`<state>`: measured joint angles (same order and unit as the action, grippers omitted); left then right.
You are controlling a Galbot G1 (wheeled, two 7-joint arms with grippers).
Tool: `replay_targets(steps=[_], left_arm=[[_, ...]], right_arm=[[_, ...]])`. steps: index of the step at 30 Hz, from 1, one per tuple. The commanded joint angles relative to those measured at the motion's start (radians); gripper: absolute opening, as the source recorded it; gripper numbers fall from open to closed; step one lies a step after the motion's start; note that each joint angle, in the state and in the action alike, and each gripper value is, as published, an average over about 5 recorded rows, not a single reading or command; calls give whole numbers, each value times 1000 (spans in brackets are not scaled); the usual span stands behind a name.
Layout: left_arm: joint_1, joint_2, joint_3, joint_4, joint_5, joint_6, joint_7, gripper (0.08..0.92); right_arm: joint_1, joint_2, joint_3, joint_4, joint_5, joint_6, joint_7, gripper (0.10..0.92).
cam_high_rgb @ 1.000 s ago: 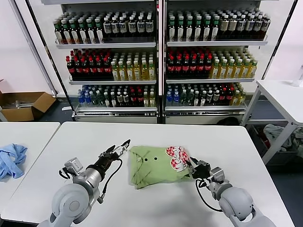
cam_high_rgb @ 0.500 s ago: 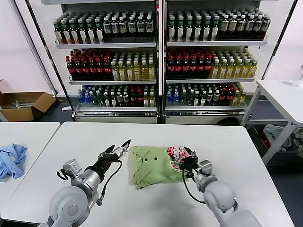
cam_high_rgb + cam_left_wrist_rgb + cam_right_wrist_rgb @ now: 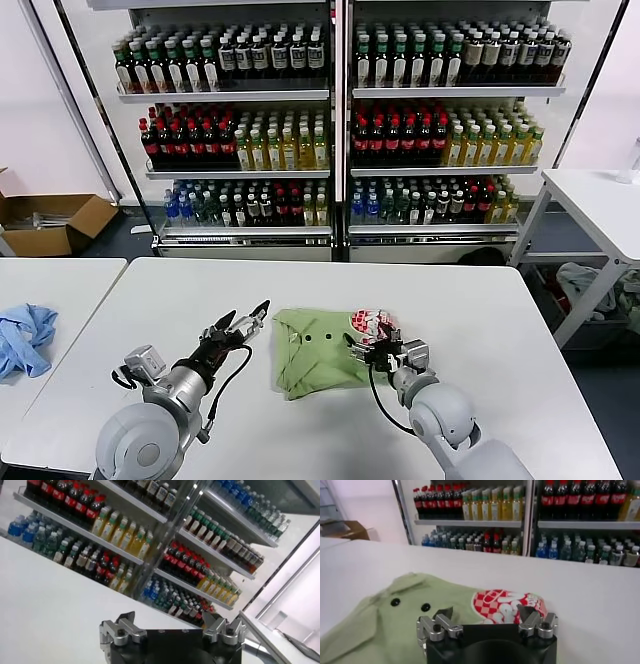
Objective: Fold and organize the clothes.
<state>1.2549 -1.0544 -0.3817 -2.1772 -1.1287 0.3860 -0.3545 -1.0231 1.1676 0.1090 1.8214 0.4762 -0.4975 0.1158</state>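
- I am looking down at the green polo shirt (image 3: 322,346), which is lying folded into a compact bundle near the middle of the white table (image 3: 330,280), collar and buttons facing up and its red-and-white logo (image 3: 372,324) curled over at the edge on my right.
- I am holding the right gripper (image 3: 374,349) low over that logo edge, fingers spread wide with nothing between them; in the right wrist view (image 3: 487,625) the fabric is lying just ahead of the open tips, so I judge this side is released rather than gripped.
- I am keeping the left gripper (image 3: 238,325) just beside the shirt's opposite edge, apart from the cloth, its fingers also standing wide and empty; its own camera (image 3: 172,630) is showing only bare tabletop and shelving.
- The bundle is looking uneven at the logo side, so I judge the fold may need tidying.
- A light blue cloth (image 3: 24,336) is sitting on the neighbouring table, well apart, and bottle shelves (image 3: 330,130) are standing behind; nothing is blocking either arm.
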Motion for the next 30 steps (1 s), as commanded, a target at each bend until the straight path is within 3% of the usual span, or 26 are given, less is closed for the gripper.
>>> replay_targets(steps=[1,5,14,20,30], left_arm=[[25,1,-15,-9,8,-1,6,823],[27,-5,-16,-8,9,-2,6,823],[27,-12,-9,3,15,-2,10,823],[19,-15,-2,4,18,-3,10,823],[35,-11,-18,-3,19,-3,15,823]], right_arm=[[-116,-22,13,196,-99,76,9,823],[-252,-24,30,204,-177,101,9,823],[-550,-39,87,290,-180,7,59,823],[-547,-50,98,331,-147,-17,66,823],[-372,-62,139,416,-107,89,41,823]])
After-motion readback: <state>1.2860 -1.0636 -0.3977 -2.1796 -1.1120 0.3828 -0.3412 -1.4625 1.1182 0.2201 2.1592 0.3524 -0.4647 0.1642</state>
